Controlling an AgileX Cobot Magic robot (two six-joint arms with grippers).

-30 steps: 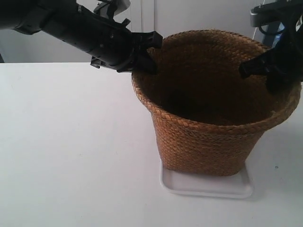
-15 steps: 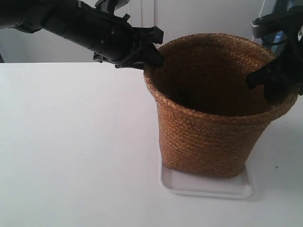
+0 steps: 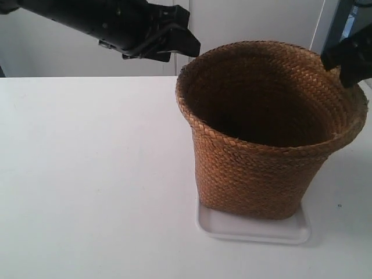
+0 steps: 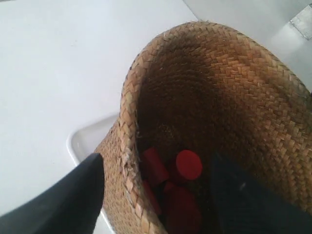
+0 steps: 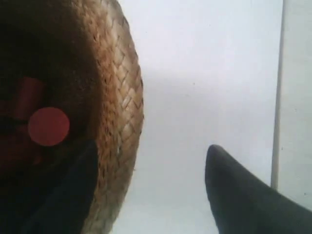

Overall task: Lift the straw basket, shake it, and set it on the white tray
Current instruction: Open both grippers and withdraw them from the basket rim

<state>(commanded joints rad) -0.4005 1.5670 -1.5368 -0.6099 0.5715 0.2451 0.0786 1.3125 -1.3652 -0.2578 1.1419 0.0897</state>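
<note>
The straw basket (image 3: 256,168) stands upright with its base on the white tray (image 3: 256,229). The gripper of the arm at the exterior view's left (image 3: 181,43) hovers just above and outside the rim. The gripper of the arm at the exterior view's right (image 3: 347,58) hangs over the opposite side of the rim. In the left wrist view my left gripper (image 4: 156,158) is open, its fingers astride the basket's rim (image 4: 127,146) without touching it. My right gripper (image 5: 151,145) is open too, one finger over the dark inside, the other over the table.
Several red cylinders (image 4: 188,165) lie at the bottom of the basket, also seen as red cylinders (image 5: 48,126) in the right wrist view. The white table (image 3: 87,174) stretches away from the tray. A pale wall (image 3: 250,20) rises behind.
The basket was tilted with both grippers on its rim; it now stands straight on the tray. Both grippers have let go and risen off the rim.
</note>
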